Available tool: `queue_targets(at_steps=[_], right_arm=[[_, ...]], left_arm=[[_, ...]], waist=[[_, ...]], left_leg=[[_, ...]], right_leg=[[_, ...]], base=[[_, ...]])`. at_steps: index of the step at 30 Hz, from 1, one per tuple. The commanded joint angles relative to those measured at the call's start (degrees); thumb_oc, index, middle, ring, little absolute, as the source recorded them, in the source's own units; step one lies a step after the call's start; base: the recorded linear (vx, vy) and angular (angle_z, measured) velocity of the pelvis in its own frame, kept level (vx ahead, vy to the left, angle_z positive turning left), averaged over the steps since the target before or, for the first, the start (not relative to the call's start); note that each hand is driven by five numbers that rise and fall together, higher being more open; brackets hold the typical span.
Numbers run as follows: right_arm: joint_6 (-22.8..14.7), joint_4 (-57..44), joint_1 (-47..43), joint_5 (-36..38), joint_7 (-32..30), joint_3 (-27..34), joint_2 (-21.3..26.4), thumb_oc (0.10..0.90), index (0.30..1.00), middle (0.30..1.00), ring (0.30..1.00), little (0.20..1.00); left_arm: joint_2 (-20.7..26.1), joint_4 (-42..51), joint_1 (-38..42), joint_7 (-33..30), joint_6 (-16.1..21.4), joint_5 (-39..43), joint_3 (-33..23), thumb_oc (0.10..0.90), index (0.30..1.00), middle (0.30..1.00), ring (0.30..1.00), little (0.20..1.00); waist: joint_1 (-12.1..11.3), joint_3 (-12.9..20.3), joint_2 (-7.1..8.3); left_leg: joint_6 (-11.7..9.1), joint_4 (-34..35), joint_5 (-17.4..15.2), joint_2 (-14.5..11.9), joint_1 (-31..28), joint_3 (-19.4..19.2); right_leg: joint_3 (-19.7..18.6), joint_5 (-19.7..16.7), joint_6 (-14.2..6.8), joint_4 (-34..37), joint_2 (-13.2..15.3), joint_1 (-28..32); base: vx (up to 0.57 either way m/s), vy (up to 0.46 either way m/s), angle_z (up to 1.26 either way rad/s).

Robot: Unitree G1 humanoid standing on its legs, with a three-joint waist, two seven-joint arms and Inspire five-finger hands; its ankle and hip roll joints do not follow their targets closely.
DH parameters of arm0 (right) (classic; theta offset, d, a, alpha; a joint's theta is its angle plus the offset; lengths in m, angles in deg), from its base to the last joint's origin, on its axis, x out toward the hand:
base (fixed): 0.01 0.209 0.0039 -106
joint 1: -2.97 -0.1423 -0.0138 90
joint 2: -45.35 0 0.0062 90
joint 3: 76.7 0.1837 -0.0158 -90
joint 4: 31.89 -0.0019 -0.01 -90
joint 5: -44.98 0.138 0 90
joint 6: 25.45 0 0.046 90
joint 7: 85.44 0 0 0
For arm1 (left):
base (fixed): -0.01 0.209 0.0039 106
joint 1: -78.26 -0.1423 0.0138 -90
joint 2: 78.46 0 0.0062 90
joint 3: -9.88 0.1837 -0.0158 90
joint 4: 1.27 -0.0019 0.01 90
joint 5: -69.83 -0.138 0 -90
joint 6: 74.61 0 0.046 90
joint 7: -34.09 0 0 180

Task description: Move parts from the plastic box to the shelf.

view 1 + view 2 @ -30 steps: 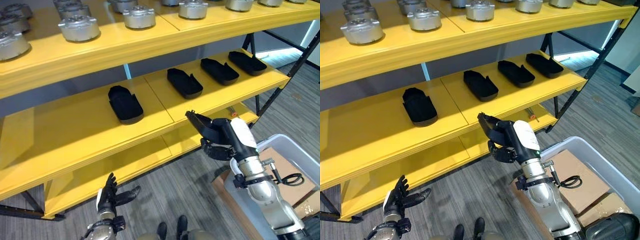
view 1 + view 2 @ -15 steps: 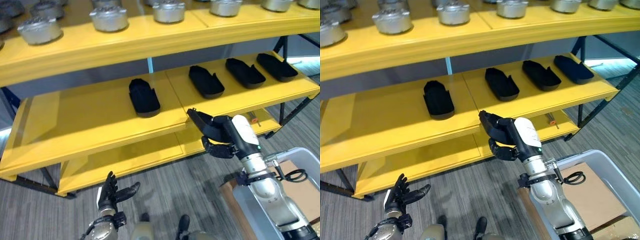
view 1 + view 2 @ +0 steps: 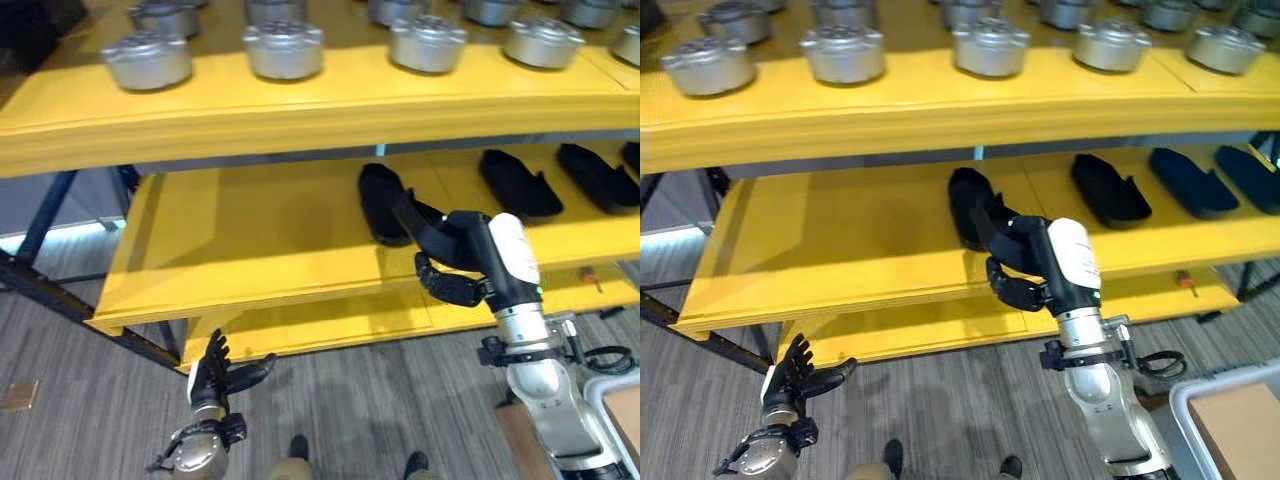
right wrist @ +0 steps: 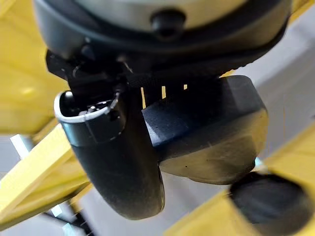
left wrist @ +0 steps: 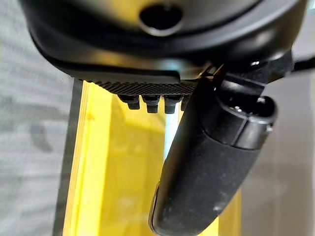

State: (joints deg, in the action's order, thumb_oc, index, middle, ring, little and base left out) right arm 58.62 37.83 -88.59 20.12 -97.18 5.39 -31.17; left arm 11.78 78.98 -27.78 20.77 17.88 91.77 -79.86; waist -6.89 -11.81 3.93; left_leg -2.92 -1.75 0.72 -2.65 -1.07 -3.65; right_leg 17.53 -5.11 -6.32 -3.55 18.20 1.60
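Carrying a black part [image 4: 206, 142] in the right hand [image 3: 1025, 265], fingers and thumb curled round it, just off the front edge of the yellow shelf's middle board [image 3: 250, 240]. Several black parts [image 3: 518, 183] already lie in a row on that board; the nearest one [image 3: 970, 205] sits right beyond the fingertips, so placing looks well underway, with this piece not yet set down. Bare board stretches away from the fingers toward the robot's left. Silver round castings [image 3: 283, 48] fill the top board. Left hand [image 3: 218, 372] hangs low, fingers spread, empty. Plastic box [image 3: 1230, 420] is cut off at the frame corner; how many parts remain in it I can't tell.
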Motion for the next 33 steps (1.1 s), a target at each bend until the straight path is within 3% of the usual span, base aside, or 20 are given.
queue_targets(at_steps=[1, 8, 9, 11, 17, 25, 33], right_arm=[[-3.5, -4.5, -8.8, -2.9, -4.9, 2.7, 1.3, 0.4, 0.3, 0.3, 0.3, 0.3], [-2.8, -2.0, -12.9, -4.6, -3.9, -1.2, 1.5, 0.4, 0.3, 0.3, 0.3, 0.3], [-2.2, -0.8, -15.5, -6.8, -3.7, -2.8, 2.1, 0.4, 0.3, 0.3, 0.3, 0.3], [-2.2, -0.6, -15.7, -6.8, -3.8, -2.9, 2.1, 0.4, 0.3, 0.3, 0.3, 0.3], [-1.1, 4.2, -22.2, -8.9, -3.0, -7.8, 2.4, 0.4, 0.3, 0.3, 0.3, 0.3], [0.6, 12.4, -27.2, -5.5, -2.1, -12.6, -0.6, 0.4, 0.3, 0.3, 0.3, 0.3], [2.9, 20.9, -33.1, -3.8, -4.3, -15.2, -2.5, 0.4, 0.3, 0.3, 0.3, 0.3]], left_arm=[[1.4, 6.5, -1.6, -0.1, 4.1, -1.8, 1.0, 0.9, 1.0, 1.0, 1.0, 1.0], [1.6, 6.5, -2.6, 0.2, 3.9, -1.3, 0.8, 0.9, 1.0, 1.0, 1.0, 1.0], [1.9, 6.4, -2.6, 0.2, 4.0, -1.0, 0.8, 0.9, 1.0, 1.0, 1.0, 1.0], [1.8, 6.4, -2.6, 0.2, 4.0, -0.9, 0.7, 0.9, 1.0, 1.0, 1.0, 1.0], [2.6, 5.9, -2.7, 0.3, 3.9, 0.0, 0.6, 0.9, 1.0, 1.0, 1.0, 1.0], [4.8, 6.1, -1.9, 1.1, 3.9, 1.0, 2.0, 0.9, 1.0, 1.0, 1.0, 1.0], [7.6, 6.6, 0.2, 1.3, 4.6, 2.7, 4.9, 0.9, 1.0, 1.0, 1.0, 1.0]], waist=[[0.5, 6.4, 0.65], [-2.3, 7.1, 2.84], [-3.8, 7.1, 3.6], [-3.6, 7.1, 3.61], [-7.0, 7.0, 5.07], [-10.7, 3.8, 5.44], [-13.5, -1.2, 3.75]], left_leg=[[0.8, 0.9, 0.3, -2.8, 2.2, 0.2], [1.6, 1.6, 0.0, -1.1, 2.6, 1.0], [1.5, 1.8, 0.2, -0.8, 3.1, 1.7], [1.5, 1.8, 0.3, -0.7, 3.2, 1.8], [1.2, 3.5, 1.5, -0.1, 4.3, 4.0], [0.9, 2.2, 2.3, 0.3, 8.2, 6.9], [0.4, -0.4, 3.3, 0.4, 14.4, 9.0]], right_leg=[[-0.3, 3.2, -5.9, -1.7, 1.4, 4.0], [1.6, 1.3, -6.7, -0.4, 2.5, 5.1], [2.9, 0.8, -6.8, 0.1, 2.4, 5.7], [3.1, 0.7, -6.8, 0.2, 2.4, 5.8], [5.9, 0.1, -7.0, 1.3, 2.3, 6.4], [9.1, 0.6, -6.4, 1.0, 1.4, 5.9], [11.5, 0.3, -6.1, 0.9, 1.3, 3.2]], base=[[0.05, 0.091, 0.08], [0.04, 0.037, 0.07], [0.04, -0.002, 0.21], [0.02, -0.003, 0.31], [0.02, -0.01, 0.22], [-0.01, -0.027, 0.29], [-0.07, -0.02, 0.16]])
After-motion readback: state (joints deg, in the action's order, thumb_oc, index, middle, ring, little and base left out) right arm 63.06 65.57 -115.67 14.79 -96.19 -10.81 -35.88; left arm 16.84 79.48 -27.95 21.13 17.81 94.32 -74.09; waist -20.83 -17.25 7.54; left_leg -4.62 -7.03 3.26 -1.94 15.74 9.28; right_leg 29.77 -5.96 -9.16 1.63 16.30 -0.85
